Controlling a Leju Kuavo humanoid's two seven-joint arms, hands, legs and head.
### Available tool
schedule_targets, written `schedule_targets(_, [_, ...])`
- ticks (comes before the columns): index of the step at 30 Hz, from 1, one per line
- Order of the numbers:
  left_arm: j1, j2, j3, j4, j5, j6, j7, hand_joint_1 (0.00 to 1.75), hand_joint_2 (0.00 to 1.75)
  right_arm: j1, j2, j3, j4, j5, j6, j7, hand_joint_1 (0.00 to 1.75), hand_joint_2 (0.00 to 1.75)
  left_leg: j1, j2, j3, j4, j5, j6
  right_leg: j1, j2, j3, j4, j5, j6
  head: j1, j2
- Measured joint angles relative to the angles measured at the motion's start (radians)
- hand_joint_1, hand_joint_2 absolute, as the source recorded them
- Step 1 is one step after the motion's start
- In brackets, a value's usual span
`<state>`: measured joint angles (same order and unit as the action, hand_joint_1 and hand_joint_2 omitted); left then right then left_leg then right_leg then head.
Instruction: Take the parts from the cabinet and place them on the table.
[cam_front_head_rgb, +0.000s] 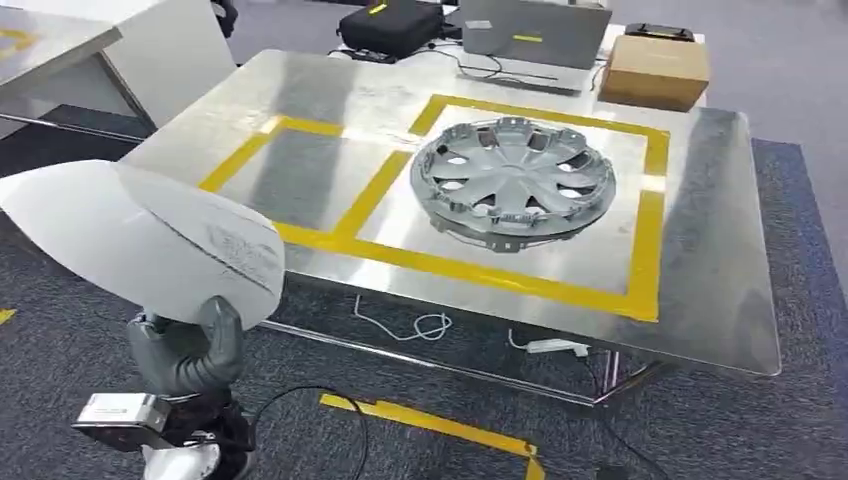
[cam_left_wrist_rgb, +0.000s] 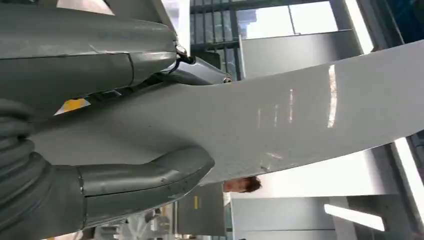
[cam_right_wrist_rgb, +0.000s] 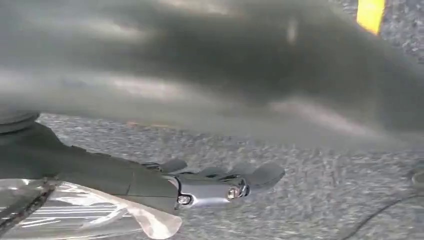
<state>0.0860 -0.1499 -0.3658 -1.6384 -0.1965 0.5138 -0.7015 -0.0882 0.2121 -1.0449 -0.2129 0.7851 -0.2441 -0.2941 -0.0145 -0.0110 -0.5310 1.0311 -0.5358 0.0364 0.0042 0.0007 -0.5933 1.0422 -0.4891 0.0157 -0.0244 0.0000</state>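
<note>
Resting inside the larger yellow-taped rectangle on the steel bench (cam_front_head_rgb: 700, 250), a silver wheel cover (cam_front_head_rgb: 513, 178) is seen, face down. A white curved panel (cam_front_head_rgb: 150, 240) is held by the left hand (cam_front_head_rgb: 190, 350) short of the bench's near left corner, above grey carpet (cam_front_head_rgb: 60, 290). In the left wrist view the panel is pinched between the grey thumb (cam_left_wrist_rgb: 150, 177) and the fingers (cam_left_wrist_rgb: 200, 72). The right hand (cam_right_wrist_rgb: 210, 185) is seen over carpet, its fingers extended and apparently apart with nothing held, though that picture is blurred. A cardboard box (cam_front_head_rgb: 655, 70), a laptop (cam_front_head_rgb: 530, 35) and a black case (cam_front_head_rgb: 390, 25) are noted at the far edge.
</note>
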Motion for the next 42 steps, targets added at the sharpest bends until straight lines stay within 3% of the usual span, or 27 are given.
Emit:
schedule_targets(3, [0.001, -0.001, 0.000, 0.000, 0.000, 0.000, 0.000, 1.75, 1.75, 0.002, 0.000, 0.000, 0.000, 0.000, -0.002, 0.000, 0.00, 0.00, 0.003, 0.002, -0.001, -0.010, -0.001, -0.010, 0.002, 0.003, 0.002, -0.013, -0.015, -0.010, 0.003, 0.000])
schedule_targets(4, [0.000, -0.001, 0.000, -0.001, 0.000, 0.000, 0.000, 1.75, 1.75, 0.001, 0.000, 0.000, 0.000, 0.001, -0.002, 0.000, 0.00, 0.00, 0.003, 0.002, 0.002, -0.005, -0.014, -0.018, -0.012, 0.002, 0.017, -0.029, -0.012, -0.016, 0.002, 0.000])
schedule_targets(5, [0.000, -0.001, 0.000, -0.001, 0.000, 0.000, 0.000, 1.75, 1.75, 0.002, 0.000, 0.000, 0.000, 0.001, -0.002, 0.000, 0.00, 0.00, 0.001, 0.003, -0.001, 0.015, -0.021, -0.023, -0.010, 0.002, 0.027, -0.034, -0.015, -0.020, 0.000, 0.000])
schedule_targets(6, [-0.003, 0.000, 0.000, -0.001, -0.002, 0.000, 0.000, 1.75, 1.75, 0.000, 0.000, 0.000, 0.000, 0.001, -0.001, 0.000, 0.00, 0.00, 0.005, 0.003, -0.032, 0.081, -0.049, -0.030, -0.011, 0.000, 0.038, -0.037, -0.019, -0.027, -0.005, 0.000])
schedule_targets(8, [0.000, 0.002, 0.000, -0.001, -0.001, 0.000, 0.000, 1.75, 1.75, -0.002, 0.000, 0.000, 0.000, 0.001, 0.000, 0.000, 0.00, 0.00, 0.015, 0.003, -0.125, 0.246, -0.106, -0.040, -0.011, 0.000, 0.051, -0.037, -0.032, -0.031, -0.004, 0.000])
schedule_targets(9, [0.001, 0.002, 0.000, -0.001, -0.001, 0.000, 0.000, 1.75, 1.75, -0.001, 0.000, 0.000, 0.000, 0.002, 0.000, 0.000, 0.00, 0.00, 0.019, 0.004, -0.164, 0.301, -0.112, -0.045, -0.011, 0.000, 0.058, -0.037, -0.038, -0.030, -0.003, 0.000])
schedule_targets(10, [0.002, 0.003, 0.000, -0.001, -0.001, 0.000, 0.000, 1.75, 1.75, 0.000, 0.000, 0.000, 0.000, 0.001, -0.001, 0.000, 0.00, 0.00, 0.023, 0.004, -0.178, 0.305, -0.088, -0.048, -0.013, 0.001, 0.067, -0.037, -0.044, -0.028, -0.003, 0.000])
schedule_targets(12, [0.001, 0.003, 0.000, -0.001, -0.001, 0.000, 0.000, 1.75, 1.75, 0.001, 0.000, 0.000, 0.000, 0.000, -0.001, -0.001, 0.00, 0.00, 0.029, 0.005, -0.147, 0.196, 0.013, -0.053, -0.016, 0.004, 0.089, -0.037, -0.059, -0.023, -0.003, 0.000])
schedule_targets(13, [0.000, 0.003, 0.000, -0.001, 0.002, 0.000, 0.000, 1.75, 1.75, 0.000, 0.000, 0.000, 0.000, -0.001, 0.001, -0.002, 0.00, 0.00, 0.032, 0.006, -0.112, 0.099, 0.077, -0.053, -0.018, 0.006, 0.105, -0.037, -0.070, -0.016, -0.003, 0.000])
schedule_targets(15, [-0.001, 0.004, 0.000, 0.000, 0.007, -0.001, 0.000, 1.75, 1.75, -0.002, 0.000, -0.001, 0.000, -0.005, 0.002, -0.003, 0.00, 0.00, 0.023, 0.006, -0.086, 0.049, 0.079, -0.051, -0.013, 0.008, 0.105, -0.034, -0.084, 0.000, -0.005, 0.000])
schedule_targets(16, [-0.005, 0.003, -0.001, 0.000, 0.008, -0.002, 0.000, 1.75, 1.75, -0.004, 0.000, -0.001, 0.000, -0.006, 0.002, -0.003, 0.00, 0.00, 0.024, 0.007, -0.078, 0.023, 0.058, -0.039, -0.014, 0.006, 0.103, -0.033, -0.082, 0.005, -0.007, 0.000])
schedule_targets(19, [-0.005, 0.002, 0.000, 0.000, 0.010, -0.002, 0.000, 1.75, 1.75, -0.007, 0.000, -0.001, 0.000, -0.006, 0.001, -0.003, 0.00, 0.00, 0.026, 0.004, -0.078, 0.011, 0.060, -0.025, -0.016, 0.004, 0.105, -0.043, -0.086, 0.021, -0.003, 0.000])
schedule_targets(21, [-0.008, -0.001, -0.002, 0.000, 0.018, -0.016, 0.000, 1.75, 1.75, -0.008, 0.000, -0.001, 0.000, -0.005, -0.001, -0.003, 0.00, 0.00, 0.027, 0.007, -0.066, 0.003, 0.059, -0.013, -0.017, 0.003, 0.069, 0.022, -0.123, 0.025, 0.002, 0.000])
schedule_targets(23, [-0.014, 0.000, -0.007, 0.005, -0.003, -0.030, 0.000, 1.75, 1.75, -0.009, 0.000, -0.001, 0.000, -0.003, 0.008, -0.002, 0.00, 0.00, 0.025, 0.010, -0.065, 0.003, 0.054, -0.005, -0.017, 0.003, -0.035, 0.202, -0.182, 0.027, 0.004, 0.000])
schedule_targets(24, [-0.023, 0.003, -0.011, 0.013, -0.029, -0.037, 0.000, 1.75, 1.75, -0.008, 0.000, -0.001, 0.000, -0.003, 0.018, -0.003, 0.00, 0.00, 0.024, 0.010, -0.064, 0.003, 0.052, -0.003, -0.017, 0.002, -0.081, 0.269, -0.194, 0.027, 0.003, 0.000])
schedule_targets(25, [-0.037, 0.006, -0.015, 0.025, -0.053, -0.045, 0.000, 1.75, 1.75, -0.006, 0.000, -0.001, 0.000, -0.003, 0.025, -0.003, 0.00, 0.00, 0.024, 0.008, -0.063, 0.003, 0.052, -0.002, -0.017, 0.003, -0.104, 0.287, -0.181, 0.027, 0.004, 0.000])
schedule_targets(26, [-0.056, 0.010, -0.019, 0.041, -0.079, -0.054, 0.000, 1.75, 1.75, -0.007, -0.001, -0.001, 0.000, -0.002, 0.031, -0.004, 0.00, 0.00, 0.023, 0.008, -0.059, 0.003, 0.050, -0.001, -0.017, 0.002, -0.104, 0.261, -0.143, 0.025, 0.004, 0.000])
schedule_targets(28, [-0.102, 0.018, -0.026, 0.067, -0.134, -0.069, 0.010, 1.75, 1.75, -0.016, -0.002, -0.001, 0.000, 0.004, 0.037, -0.003, 0.00, 0.00, 0.024, 0.009, -0.048, 0.003, 0.044, -0.004, -0.017, -0.004, -0.048, 0.102, -0.031, 0.020, 0.004, 0.000])
schedule_targets(29, [-0.127, 0.021, -0.031, 0.081, -0.164, -0.079, 0.018, 1.75, 1.75, -0.022, -0.002, -0.001, 0.000, 0.006, 0.040, 0.000, 0.00, 0.00, 0.023, 0.011, -0.044, 0.003, 0.041, -0.009, -0.015, -0.030, -0.015, 0.018, 0.006, 0.016, 0.005, 0.000])
schedule_targets(30, [-0.150, 0.025, -0.036, 0.094, -0.189, -0.088, 0.029, 1.75, 1.75, -0.029, -0.002, -0.001, 0.000, 0.006, 0.043, 0.001, 0.00, 0.00, 0.013, 0.015, -0.044, 0.007, 0.038, -0.015, -0.004, -0.059, -0.010, -0.002, -0.008, 0.017, 0.006, 0.000])
schedule_targets(31, [-0.167, 0.029, -0.041, 0.102, -0.211, -0.092, 0.041, 1.75, 1.75, -0.039, -0.002, 0.000, 0.000, 0.009, 0.044, 0.001, 0.00, 0.00, 0.013, 0.017, -0.049, 0.008, 0.036, -0.020, -0.006, -0.050, 0.002, -0.013, -0.012, 0.008, 0.007, 0.000])
schedule_targets(34, [-0.226, 0.044, -0.055, 0.139, -0.290, -0.093, 0.078, 1.75, 1.75, -0.039, -0.002, 0.003, 0.000, 0.019, 0.045, 0.019, 0.00, 0.00, 0.013, 0.044, -0.045, 0.007, 0.035, -0.029, -0.007, -0.023, -0.003, -0.015, -0.003, -0.004, 0.003, 0.000])
schedule_targets(35, [-0.246, 0.048, -0.058, 0.150, -0.298, -0.099, 0.090, 1.75, 1.75, -0.036, -0.002, 0.003, 0.000, 0.022, 0.041, 0.020, 0.00, 0.00, 0.015, 0.039, -0.044, 0.016, 0.023, -0.036, -0.012, -0.020, 0.001, -0.019, 0.000, -0.010, 0.002, 0.000])
schedule_targets(36, [-0.268, 0.053, -0.060, 0.164, -0.303, -0.109, 0.098, 1.75, 1.75, -0.036, -0.002, 0.004, 0.000, 0.023, 0.039, 0.017, 0.00, 0.00, 0.015, 0.028, -0.061, 0.056, -0.004, -0.041, -0.013, -0.015, 0.001, -0.019, 0.001, -0.016, -0.002, 0.000])
schedule_targets(39, [-0.305, 0.067, -0.061, 0.204, -0.310, -0.116, 0.110, 1.75, 1.75, -0.035, -0.002, 0.004, 0.000, 0.024, 0.038, 0.015, 0.00, 0.00, 0.017, 0.020, -0.168, 0.280, -0.101, -0.049, -0.012, 0.000, 0.001, -0.018, -0.001, -0.021, -0.001, 0.000])
schedule_targets(40, [-0.312, 0.071, -0.061, 0.214, -0.317, -0.116, 0.113, 1.75, 1.75, -0.034, -0.002, 0.004, 0.000, 0.025, 0.034, 0.016, 0.00, 0.00, 0.017, 0.019, -0.191, 0.320, -0.104, -0.048, -0.012, 0.005, 0.002, -0.018, -0.001, -0.021, -0.002, 0.000])
schedule_targets(42, [-0.333, 0.078, -0.062, 0.230, -0.340, -0.116, 0.120, 1.75, 1.75, -0.031, -0.002, 0.005, 0.000, 0.033, 0.028, 0.019, 0.00, 0.00, 0.017, 0.017, -0.171, 0.257, -0.039, -0.042, -0.011, 0.012, 0.005, -0.018, -0.002, -0.021, -0.002, 0.000])
